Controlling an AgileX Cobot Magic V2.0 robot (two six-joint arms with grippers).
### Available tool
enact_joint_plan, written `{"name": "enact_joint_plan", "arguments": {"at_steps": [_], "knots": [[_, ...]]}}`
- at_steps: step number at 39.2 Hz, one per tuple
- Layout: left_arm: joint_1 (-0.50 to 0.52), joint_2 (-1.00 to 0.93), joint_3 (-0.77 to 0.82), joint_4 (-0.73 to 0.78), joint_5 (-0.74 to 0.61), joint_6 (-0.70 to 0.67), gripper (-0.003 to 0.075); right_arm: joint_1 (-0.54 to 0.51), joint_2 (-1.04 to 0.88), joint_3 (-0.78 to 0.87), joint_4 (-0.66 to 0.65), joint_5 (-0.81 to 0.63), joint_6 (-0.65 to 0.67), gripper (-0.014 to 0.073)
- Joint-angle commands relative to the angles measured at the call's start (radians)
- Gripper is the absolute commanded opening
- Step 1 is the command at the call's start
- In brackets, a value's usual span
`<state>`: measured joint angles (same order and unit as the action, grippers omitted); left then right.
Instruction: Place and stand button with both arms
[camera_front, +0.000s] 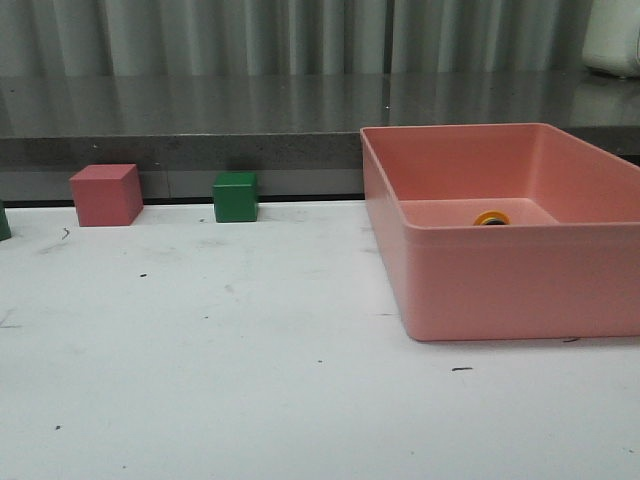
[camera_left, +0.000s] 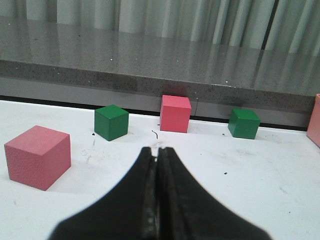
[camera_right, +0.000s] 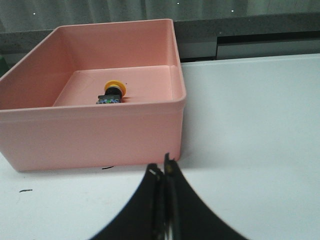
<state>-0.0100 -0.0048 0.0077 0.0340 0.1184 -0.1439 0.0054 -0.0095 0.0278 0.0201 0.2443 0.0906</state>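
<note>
White table (camera_front: 200, 380), button (camera_right: 111, 93) half-hidden inside pink bin (camera_front: 500, 290), both arms' fingers (camera_left: 150, 200) pressed closed, empty.

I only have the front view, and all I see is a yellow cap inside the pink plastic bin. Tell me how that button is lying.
Observer: The yellow-capped push-button lies on its side on the floor of the pink plastic bin, with its black body showing.
Operator: Report the right gripper.
Observer: The right gripper is outside the bin, in front of its outer wall. Its fingers are shut and hold nothing.
Operator: Now the left.
Observer: The left gripper is also shut and empty, above the white table.
</note>
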Motion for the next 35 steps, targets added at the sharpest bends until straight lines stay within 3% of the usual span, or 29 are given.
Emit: {"name": "enact_joint_plan", "arguments": {"at_steps": [1,19,29,35], "knots": [[0.002,-0.022,0.016,-0.007,-0.086,-0.008,-0.002,-0.005,-0.019,-0.004,0.003,-0.072,-0.008,-0.0067],[0.002,-0.022,0.016,-0.007,-0.124,-0.008,-0.002,-0.005,-0.019,-0.004,0.003,-0.144,-0.008,-0.0067],[0.002,-0.022,0.002,-0.007,-0.361,-0.008,-0.002,-0.005,-0.019,-0.007,0.003,-0.27,-0.008,-0.0067],[0.002,0.0,-0.084,-0.007,-0.307,-0.008,-0.002,-0.005,-0.019,-0.092,0.003,-0.236,-0.008,-0.0067]]}}
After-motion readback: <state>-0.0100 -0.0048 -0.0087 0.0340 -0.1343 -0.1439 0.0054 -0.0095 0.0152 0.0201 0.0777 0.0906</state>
